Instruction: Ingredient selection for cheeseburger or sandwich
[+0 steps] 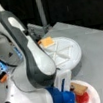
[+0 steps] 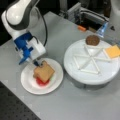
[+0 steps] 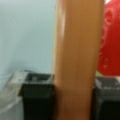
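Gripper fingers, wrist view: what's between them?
A brown bread slice stands edge-on between the gripper fingers, touching both; the red tomato disc lies behind.

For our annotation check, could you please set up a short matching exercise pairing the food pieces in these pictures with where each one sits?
Things:
1. bread slice
2. tomato disc
3. cheese square
4. patty

Places:
A. under the bread on the small plate
B. between the fingers of the gripper
C. divided tray, compartment at a front view's top
D. divided tray, compartment at a front view's right

Pairs: 1-B, 2-A, 3-D, 4-C
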Tool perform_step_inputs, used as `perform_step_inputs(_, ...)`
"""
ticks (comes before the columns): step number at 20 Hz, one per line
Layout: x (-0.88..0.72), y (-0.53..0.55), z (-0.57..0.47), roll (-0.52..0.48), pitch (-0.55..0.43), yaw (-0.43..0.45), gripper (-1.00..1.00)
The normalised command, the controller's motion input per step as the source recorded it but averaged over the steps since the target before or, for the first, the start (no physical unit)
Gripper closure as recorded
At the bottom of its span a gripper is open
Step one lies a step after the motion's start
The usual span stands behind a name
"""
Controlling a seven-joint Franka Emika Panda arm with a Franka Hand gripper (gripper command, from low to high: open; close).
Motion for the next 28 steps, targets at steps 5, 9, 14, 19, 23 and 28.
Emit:
perform_step_inputs(5,0.18,-0.18,-0.05,0.145,-0.125,0.075,1.0)
perform_step_inputs(9,0.17,-0.23,-0.06,0.117,-0.109,0.106,-1.0)
perform_step_inputs(14,0.18,-0.2,-0.06,0.089,-0.092,0.118,-1.0)
perform_step_inputs(19,0.18,-0.18,-0.06,0.092,-0.099,0.119,-1.0)
perform_step_inputs(23,0.17,-0.17,-0.07,0.089,-0.102,0.12,-1.0)
perform_step_inputs(28,0.12,-0.17,-0.03,0.079,-0.074,0.128,-1.0)
